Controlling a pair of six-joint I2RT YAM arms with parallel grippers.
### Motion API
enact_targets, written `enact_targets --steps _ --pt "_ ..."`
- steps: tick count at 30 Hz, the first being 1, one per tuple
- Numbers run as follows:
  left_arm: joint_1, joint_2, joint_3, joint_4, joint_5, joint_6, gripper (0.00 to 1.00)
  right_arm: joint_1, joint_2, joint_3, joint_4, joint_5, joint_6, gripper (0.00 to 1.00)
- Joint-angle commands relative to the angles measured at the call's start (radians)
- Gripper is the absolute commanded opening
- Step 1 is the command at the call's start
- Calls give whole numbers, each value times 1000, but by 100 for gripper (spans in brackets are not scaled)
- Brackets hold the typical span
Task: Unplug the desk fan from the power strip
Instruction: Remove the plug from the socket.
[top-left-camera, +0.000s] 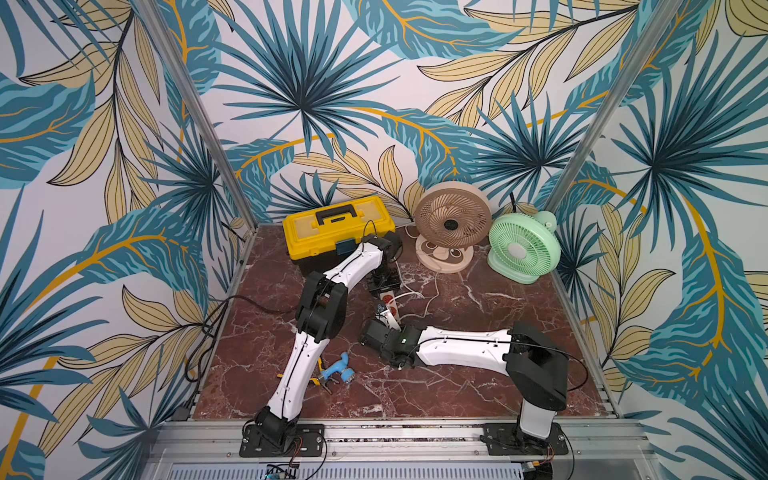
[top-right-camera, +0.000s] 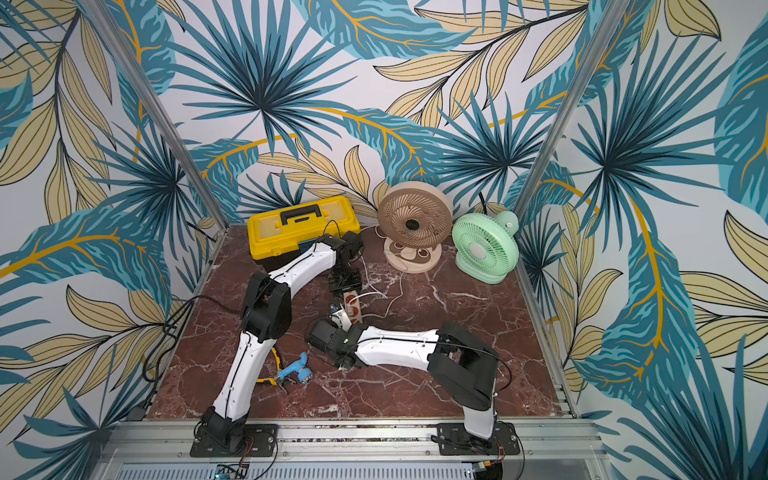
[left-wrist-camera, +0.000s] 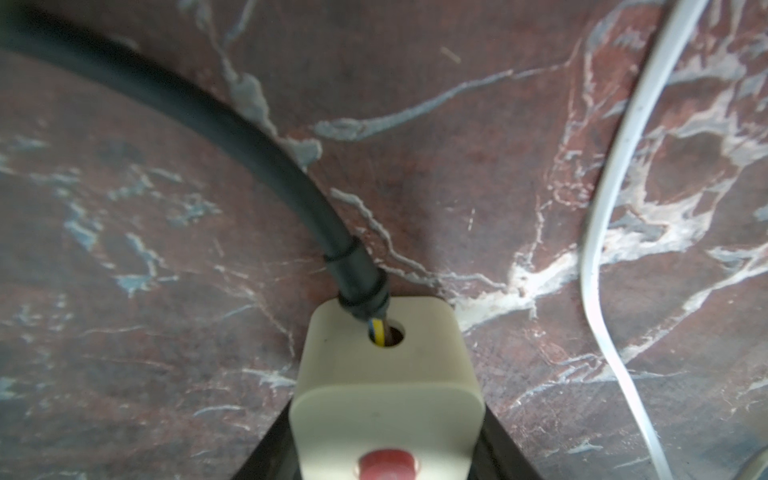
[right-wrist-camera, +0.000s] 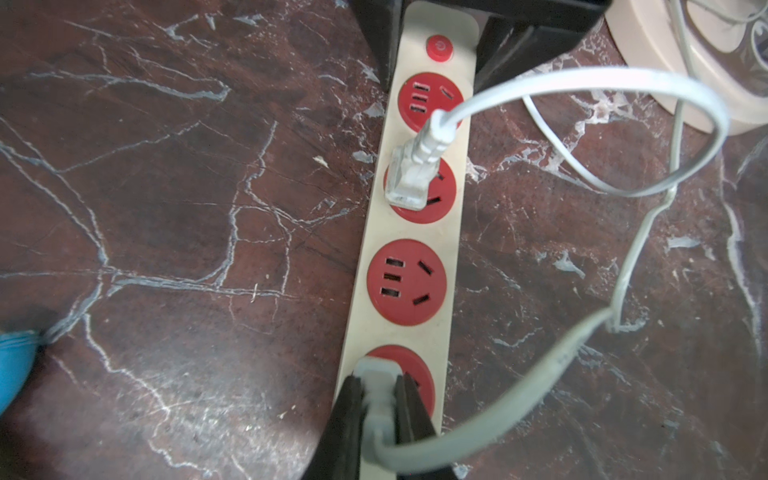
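Right gripper (right-wrist-camera: 380, 397) is clamped on the grey plug (right-wrist-camera: 376, 374), its dark fingers (right-wrist-camera: 347, 415) squeezing the plug's flanks where it sits in the socket farthest from the red button (right-wrist-camera: 439, 46) of the power strip (right-wrist-camera: 411, 230). Left gripper (left-wrist-camera: 388, 440) is closed across the strip's button end, pinning it to the marble surface (right-wrist-camera: 166, 208). In both top views the strip lies near the middle of the surface, with the left gripper at its 12 o'clock end and the right at its 6 o'clock end. The beige fan (top-left-camera: 453, 224) and green fan (top-left-camera: 523, 245) stand off at about 1 and 2 o'clock. The plug looks fully seated, so the pull is not yet made. It should go straight out along the pins, without rocking, while the left arm bears down so the strip cannot lift. A white plug (right-wrist-camera: 411, 178) sits two sockets away, and its looping white cord (right-wrist-camera: 623, 79) passes near the grey cable (right-wrist-camera: 519, 411); the lift should stay clear of it. Which fan the grey cable feeds I cannot tell.
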Motion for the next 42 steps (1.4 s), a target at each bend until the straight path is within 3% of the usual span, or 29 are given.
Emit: enact_targets --steps 1,10,26,29,39,42 --pt "9 148 -81 57 -68 18 0 -22 -108 -60 60 -42 52 0" --pt "9 148 -81 58 -66 20 0 -212 -254 -334 331 -347 267 0" --pt "11 149 -81 58 -65 22 0 -245 -261 -342 314 -369 237 0" --pt "12 149 -80 59 -65 22 0 -220 -239 -294 268 -342 186 0" --pt "14 152 -74 56 -64 23 0 -32 -83 -24 9 -56 15 0" --pt "14 153 -73 55 -60 22 0 -9 -58 12 -24 -24 6 0"
